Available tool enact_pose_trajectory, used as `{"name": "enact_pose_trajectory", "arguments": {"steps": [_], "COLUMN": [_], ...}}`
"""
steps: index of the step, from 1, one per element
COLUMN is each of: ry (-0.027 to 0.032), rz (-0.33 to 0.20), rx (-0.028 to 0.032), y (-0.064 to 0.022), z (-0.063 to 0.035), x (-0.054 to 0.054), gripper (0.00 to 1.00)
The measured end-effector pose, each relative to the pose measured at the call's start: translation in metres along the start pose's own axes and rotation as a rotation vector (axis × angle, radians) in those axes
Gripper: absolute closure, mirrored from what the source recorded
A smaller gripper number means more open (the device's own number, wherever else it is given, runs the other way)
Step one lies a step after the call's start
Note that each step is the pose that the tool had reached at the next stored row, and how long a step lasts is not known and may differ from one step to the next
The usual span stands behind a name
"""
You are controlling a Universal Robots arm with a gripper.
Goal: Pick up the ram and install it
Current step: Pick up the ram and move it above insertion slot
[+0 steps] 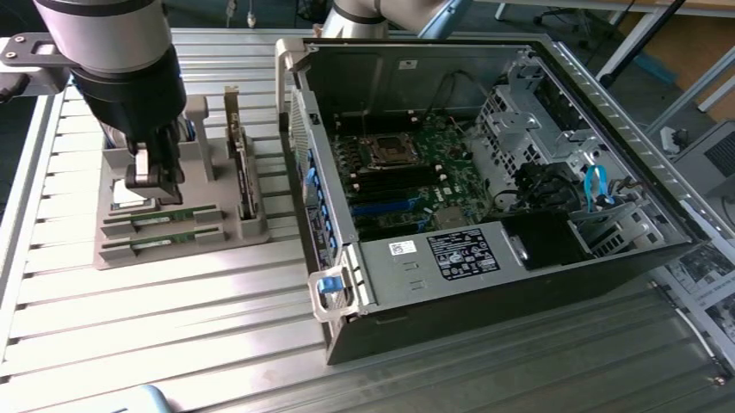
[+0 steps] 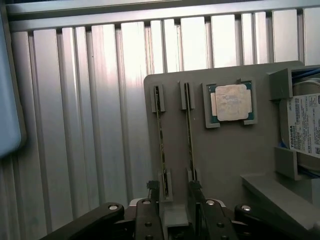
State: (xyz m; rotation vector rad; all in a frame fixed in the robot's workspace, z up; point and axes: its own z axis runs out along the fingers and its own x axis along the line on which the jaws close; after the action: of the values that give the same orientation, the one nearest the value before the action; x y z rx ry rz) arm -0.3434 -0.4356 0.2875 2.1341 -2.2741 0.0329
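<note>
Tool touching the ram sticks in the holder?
No. In the wrist view the tool overlaps the near ends of both ram sticks, but it hangs above them.

- arm [image 1: 385, 12]: a pale grey link shows at the top edge of the exterior view, mid-frame. The limb carries across toward the exterior view's left.
- wrist [image 1: 115, 52]: thick cylinder, light grey above and black below, axis near vertical, at the upper part of the exterior view's left.
- bracket [image 1: 29, 52]: grey, juts sideways from the wrist toward the exterior view's left edge.
- gripper [image 1: 155, 194]: hangs straight under the wrist, pointing down, dark metal.
- fingers [image 2: 152, 200]: two, black, parallel, set apart with a clear gap between them; jaws part open.
- linkage bars [image 2: 95, 222]: black with silver pivot screws, splayed out to either side of the finger bases in the wrist view.
</note>
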Motion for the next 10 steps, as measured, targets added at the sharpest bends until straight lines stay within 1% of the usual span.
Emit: {"name": "enact_pose_trajectory", "arguments": {"steps": [10], "ry": [0.0001], "rz": [0.0], "rx": [-0.0001], "y": [0.0033], "z": [0.0044], "x": [0.0003], "gripper": [0.64]}}
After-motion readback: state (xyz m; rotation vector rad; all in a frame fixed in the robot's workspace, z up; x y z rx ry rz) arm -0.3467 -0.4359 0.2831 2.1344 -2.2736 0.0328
